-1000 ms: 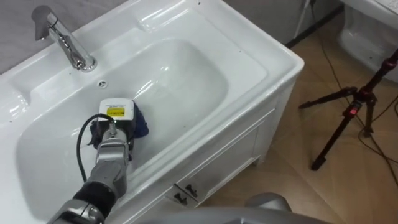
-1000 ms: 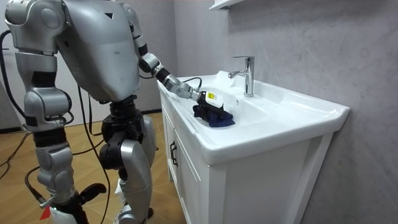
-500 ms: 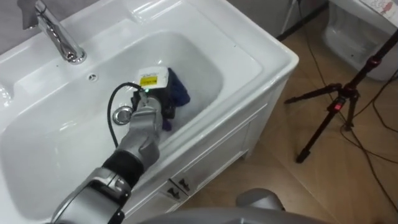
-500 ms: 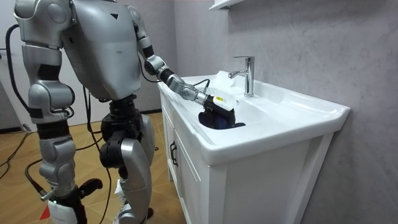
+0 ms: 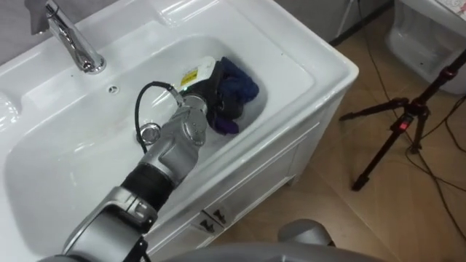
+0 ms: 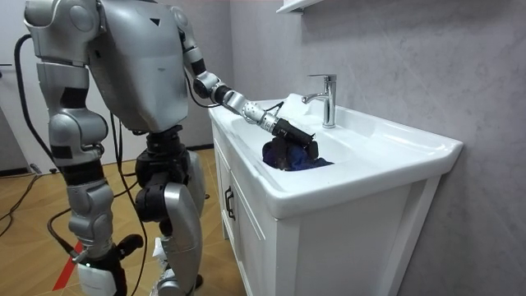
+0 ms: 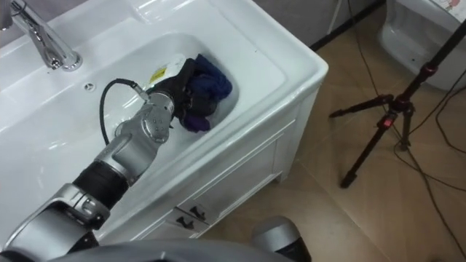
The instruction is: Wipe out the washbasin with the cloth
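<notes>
Fingers of the left hand are curled into the blue cloth, gripping it. The cloth sits bunched at the right end of the basin, near the front edge of the counter. To wipe well, I judge the cloth should be flattened, pressed evenly and swept in overlapping passes up the walls. The right hand hangs at the robot's side. Count: one cloth, one basin, one tap, one tripod.

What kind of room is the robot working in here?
Likely a bathroom set up for recording: a white ceramic basin on a white cabinet, a chrome tap, a black tripod nearby.
</notes>
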`<state>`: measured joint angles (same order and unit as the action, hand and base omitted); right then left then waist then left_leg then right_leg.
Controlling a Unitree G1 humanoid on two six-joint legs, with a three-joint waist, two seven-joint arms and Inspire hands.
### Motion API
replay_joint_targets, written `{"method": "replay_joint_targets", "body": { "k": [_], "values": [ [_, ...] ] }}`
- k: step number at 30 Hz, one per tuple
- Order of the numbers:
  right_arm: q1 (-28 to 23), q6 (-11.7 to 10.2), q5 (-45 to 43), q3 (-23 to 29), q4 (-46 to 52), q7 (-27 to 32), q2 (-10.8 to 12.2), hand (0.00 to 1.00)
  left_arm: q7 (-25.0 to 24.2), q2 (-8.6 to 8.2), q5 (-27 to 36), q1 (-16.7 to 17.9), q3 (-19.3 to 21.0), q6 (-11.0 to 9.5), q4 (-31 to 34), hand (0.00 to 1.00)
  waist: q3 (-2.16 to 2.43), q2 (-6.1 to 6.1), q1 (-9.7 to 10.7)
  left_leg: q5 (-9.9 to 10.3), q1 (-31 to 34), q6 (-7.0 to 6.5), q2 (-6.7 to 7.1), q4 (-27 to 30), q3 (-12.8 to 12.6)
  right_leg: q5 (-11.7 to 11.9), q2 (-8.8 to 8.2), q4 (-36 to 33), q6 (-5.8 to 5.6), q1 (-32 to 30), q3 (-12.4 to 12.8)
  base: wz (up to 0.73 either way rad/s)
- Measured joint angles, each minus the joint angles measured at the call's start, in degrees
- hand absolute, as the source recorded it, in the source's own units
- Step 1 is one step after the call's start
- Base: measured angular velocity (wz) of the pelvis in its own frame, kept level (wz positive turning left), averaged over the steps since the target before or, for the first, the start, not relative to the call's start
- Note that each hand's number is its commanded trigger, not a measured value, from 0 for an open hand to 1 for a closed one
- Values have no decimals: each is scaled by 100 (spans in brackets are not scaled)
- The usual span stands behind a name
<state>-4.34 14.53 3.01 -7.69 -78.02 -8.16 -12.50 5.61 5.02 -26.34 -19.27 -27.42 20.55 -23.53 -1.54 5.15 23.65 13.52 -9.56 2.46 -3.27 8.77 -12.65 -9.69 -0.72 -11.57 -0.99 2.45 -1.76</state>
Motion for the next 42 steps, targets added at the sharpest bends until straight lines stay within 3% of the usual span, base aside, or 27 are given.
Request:
{"method": "replay_joint_targets", "body": {
  "k": [2,10,16,19,22,25,27,30,33,35,42],
  "values": [
    [-32,5,69,-19,-1,65,3,0,1,0,122,-81,1,-4,53,100,-18,24,-19,0,1,0,3,2,2,-3,1,1,-1,-43,7,0],
    [-103,51,165,-31,-61,169,14,0,25,-3,195,-130,23,-26,332,100,-20,20,-31,0,-47,0,2,20,4,-9,9,-20,0,-13,14,0],
    [-127,56,161,-46,-86,174,92,0,6,13,199,-128,31,-132,383,100,-62,-105,-84,0,-91,0,-5,22,14,-18,23,2,10,32,22,-1],
    [-191,110,61,-34,-2,176,145,0,-30,34,187,-114,45,-242,273,100,-36,-214,-246,0,-119,0,-16,19,7,-18,66,5,16,39,153,-17],
    [-313,186,-46,-30,161,154,156,0,-75,-2,-85,-45,105,-492,-162,100,-3,-265,-440,0,-229,0,-34,-49,-49,-10,104,-4,27,117,219,-18],
    [-381,181,-176,-9,224,134,177,0,51,-46,-147,347,423,-620,-1087,100,48,-285,-518,0,-375,1,-47,-49,-110,-12,142,10,30,233,330,-21],
    [-478,196,-175,95,319,80,197,0,152,46,-248,576,813,-689,-1493,100,107,-335,-641,1,-394,2,-47,-56,-122,-21,142,42,43,264,310,7],
    [-540,268,-261,288,320,49,201,0,277,209,-602,876,1206,-820,-1713,100,124,-403,-776,1,-505,2,-45,-68,-162,-24,132,69,41,364,296,5],
    [-573,262,-346,538,326,41,249,0,480,214,-948,1048,1547,-1027,-1972,100,161,-441,-860,2,-538,2,-42,-82,-156,-30,126,98,33,443,291,6],
    [-588,269,-363,638,371,0,265,0,643,216,-1087,1093,1658,-1146,-2115,100,162,-443,-898,2,-603,2,-48,-143,-154,-34,140,95,36,451,292,5],
    [-610,428,-567,683,420,-83,294,0,1188,264,-1350,1316,2075,-1196,-2223,100,190,-441,-1097,4,-614,2,-117,-205,-121,-13,235,63,86,392,311,-2]
  ]
}}
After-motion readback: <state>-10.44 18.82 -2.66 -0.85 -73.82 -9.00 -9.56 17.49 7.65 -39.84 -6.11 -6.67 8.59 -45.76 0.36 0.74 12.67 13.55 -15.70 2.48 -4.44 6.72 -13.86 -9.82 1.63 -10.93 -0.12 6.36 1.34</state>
